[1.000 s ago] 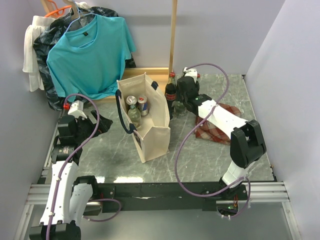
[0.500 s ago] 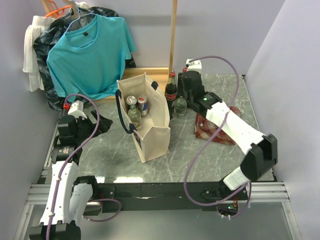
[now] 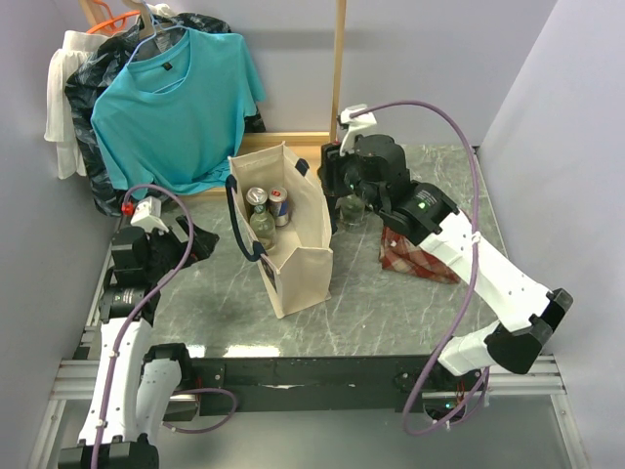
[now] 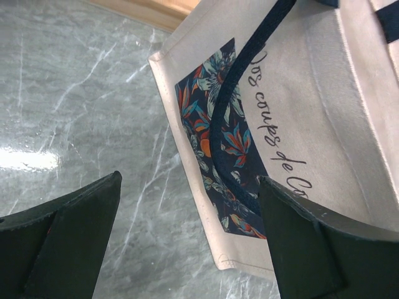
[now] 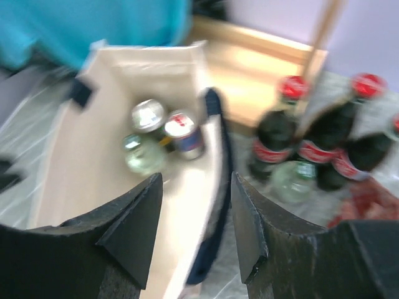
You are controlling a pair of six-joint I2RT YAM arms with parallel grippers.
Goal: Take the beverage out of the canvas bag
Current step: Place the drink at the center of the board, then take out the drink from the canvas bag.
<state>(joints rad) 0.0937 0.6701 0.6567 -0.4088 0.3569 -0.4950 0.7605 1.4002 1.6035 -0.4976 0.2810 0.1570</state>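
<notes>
— Where does the canvas bag (image 3: 283, 230) stand?
— Upright on the marble table (image 3: 391, 303), mouth open, between the two arms.
— And how are the arms posed?
— The right one stretches far across the table. The right gripper (image 5: 193, 230) is half open and empty, near the bag's rim and the cola bottles (image 5: 274, 134). The left gripper (image 4: 187, 237) hangs low, released, facing the bag's printed side.
— The beverage?
— Two cans (image 5: 148, 115) and a bottle (image 5: 140, 152) sit inside the bag.

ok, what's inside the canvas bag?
The canvas bag holds a silver-topped can, a red-and-blue can and a clear bottle. Their lower parts and the bag floor are partly visible through its open mouth.
</notes>
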